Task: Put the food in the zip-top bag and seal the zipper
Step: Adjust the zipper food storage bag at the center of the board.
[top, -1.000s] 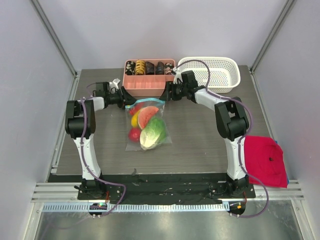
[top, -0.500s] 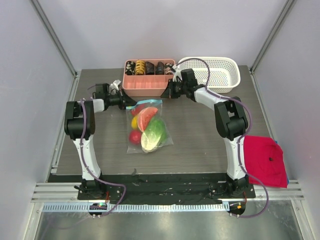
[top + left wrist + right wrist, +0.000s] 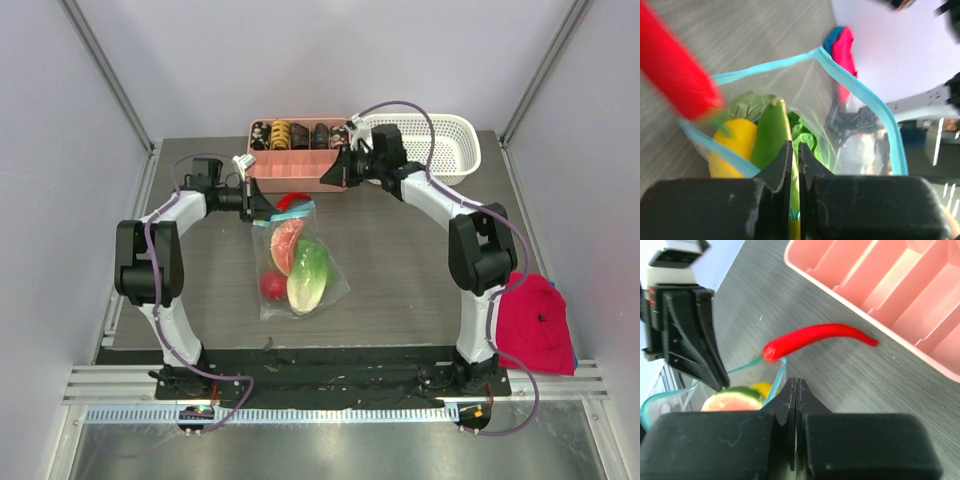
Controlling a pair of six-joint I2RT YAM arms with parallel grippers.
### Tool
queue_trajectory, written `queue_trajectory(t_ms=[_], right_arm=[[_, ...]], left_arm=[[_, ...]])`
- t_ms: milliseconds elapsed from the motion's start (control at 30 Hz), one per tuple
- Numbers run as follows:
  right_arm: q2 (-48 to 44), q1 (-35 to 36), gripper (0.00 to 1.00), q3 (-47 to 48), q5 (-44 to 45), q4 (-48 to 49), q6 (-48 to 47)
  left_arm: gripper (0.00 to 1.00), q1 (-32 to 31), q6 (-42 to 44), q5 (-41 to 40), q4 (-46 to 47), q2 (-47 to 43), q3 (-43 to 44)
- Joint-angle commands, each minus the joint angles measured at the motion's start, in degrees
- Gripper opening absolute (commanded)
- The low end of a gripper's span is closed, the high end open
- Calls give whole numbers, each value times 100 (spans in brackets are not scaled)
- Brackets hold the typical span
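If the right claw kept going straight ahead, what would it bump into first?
Probably the red chili, lying just ahead of the right gripper; the pink tray sits beyond it. Depth is unclear.

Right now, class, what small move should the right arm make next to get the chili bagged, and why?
Probably open the right gripper and lower it onto the red chili. The chili lies on the table with only its stem end at the open zip-top bag's mouth, held by the left gripper at the zipper; the right gripper is shut and empty.
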Motion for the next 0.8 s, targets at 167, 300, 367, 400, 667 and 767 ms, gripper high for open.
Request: queue_trajectory(t_ms=[167,300,367,400,667,767], right_arm=[[-1691,-9,1,-590,-381,-794,-1133],[-2062,-18,9,-582,-320,-1479,-1829],[-2080,-18,45,-345,-284,-1847,-2126],[-2054,-9,55,-248,-293,-1937,-2164],[-1448,219,84,806,-275,-3681,-3164],[-1298,368,87,1097,-206,-4867,-4210]], left_arm=[[0,-380,3582,-331,-3439,-1226,422],[0,-591,3960,-621,-3719,-1833,570],[0,-898,4223,-770,-4105,-1992,694],[0,-1012,4329,-823,-4254,-2035,799],[0,-2181,4462,-1420,-4283,-2501,475],[0,-2226,4444,-1474,-4238,-2660,343]])
